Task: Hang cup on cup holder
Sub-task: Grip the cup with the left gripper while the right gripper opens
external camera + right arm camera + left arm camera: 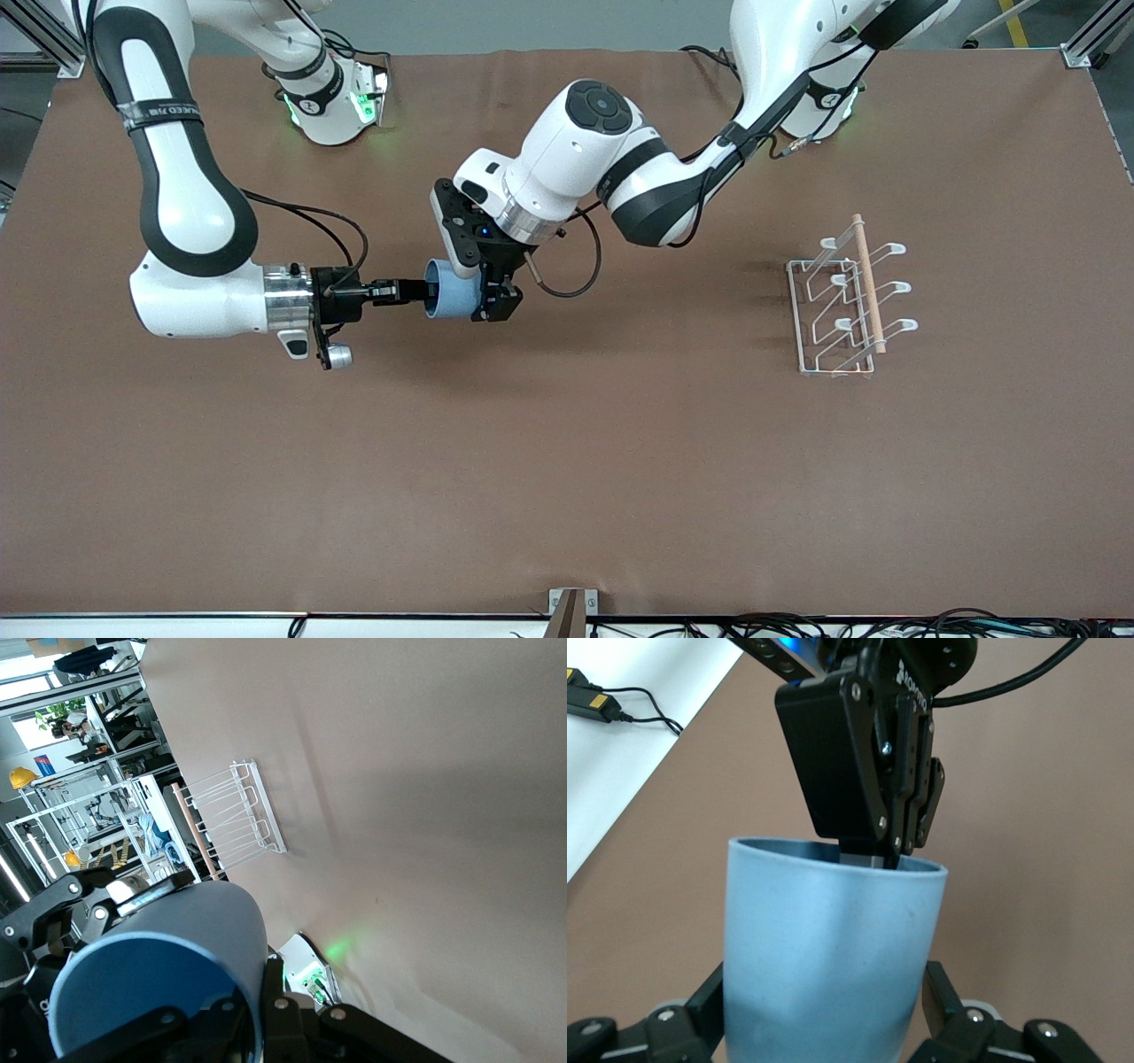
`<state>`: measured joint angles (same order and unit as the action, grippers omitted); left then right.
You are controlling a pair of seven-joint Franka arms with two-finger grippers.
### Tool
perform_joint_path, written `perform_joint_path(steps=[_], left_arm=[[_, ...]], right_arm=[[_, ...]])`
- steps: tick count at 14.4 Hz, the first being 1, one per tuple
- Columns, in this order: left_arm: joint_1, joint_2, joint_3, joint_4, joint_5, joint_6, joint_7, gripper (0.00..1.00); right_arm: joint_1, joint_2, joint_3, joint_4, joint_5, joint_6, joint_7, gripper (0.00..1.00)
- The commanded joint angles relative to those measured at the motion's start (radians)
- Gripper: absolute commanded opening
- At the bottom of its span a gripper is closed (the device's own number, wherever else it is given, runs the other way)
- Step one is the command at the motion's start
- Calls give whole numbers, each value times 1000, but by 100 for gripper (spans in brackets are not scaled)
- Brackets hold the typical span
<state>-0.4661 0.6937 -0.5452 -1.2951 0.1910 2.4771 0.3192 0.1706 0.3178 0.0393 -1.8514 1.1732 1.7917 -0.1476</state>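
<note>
While both arms meet over the middle of the table (567, 461), the cup (450, 290) is held in the air between them, lying on its side with its open mouth toward the right arm. The right gripper (415, 291) is clenched on the cup's rim, one finger inside the mouth and one outside, as the left wrist view shows. The left gripper (496, 301) has its fingers (700, 1005) set on either side of the cup's body, touching or just beside the wall; whether they press firmly cannot be told for certain, though they are still wide open and only now closing. The cup holder (846, 297) stands on the table toward the left arm's end, well apart from the cup, and all its pegs are bare. Judged from this, the task is at a handover between arms: the cup is lifted, but carrying it to the cup holder and seating it over a peg remain undone. The right gripper's release is the likely next requirement.
</note>
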Motion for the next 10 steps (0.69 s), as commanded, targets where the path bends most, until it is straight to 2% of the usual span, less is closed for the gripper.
perform_joint_path(steps=[1,2,6,7,8,9,10], left_arm=[[-6,13,-2,23,15,5,43,76],[-8,13,-2,23,15,5,43,72],[-8,13,-1,23,15,5,44,68],[-8,13,-1,22,15,3,43,68],[-6,12,-2,22,15,-1,41,68],[-5,9,-2,22,16,-7,41,68],[-3,6,-2,22,15,-9,41,68]], right_arm=[[0,-17,-1,-28,23,3,-4,5],[0,-17,-1,-28,23,3,-4,6],[-2,-17,-1,-28,23,3,-4,8],[-2,-17,-1,-28,23,3,-3,13],[-5,-17,-1,-28,23,2,-3,23],[-8,-17,-1,-28,23,-3,-3,56],[-8,-17,-1,-28,23,-3,-3,100]])
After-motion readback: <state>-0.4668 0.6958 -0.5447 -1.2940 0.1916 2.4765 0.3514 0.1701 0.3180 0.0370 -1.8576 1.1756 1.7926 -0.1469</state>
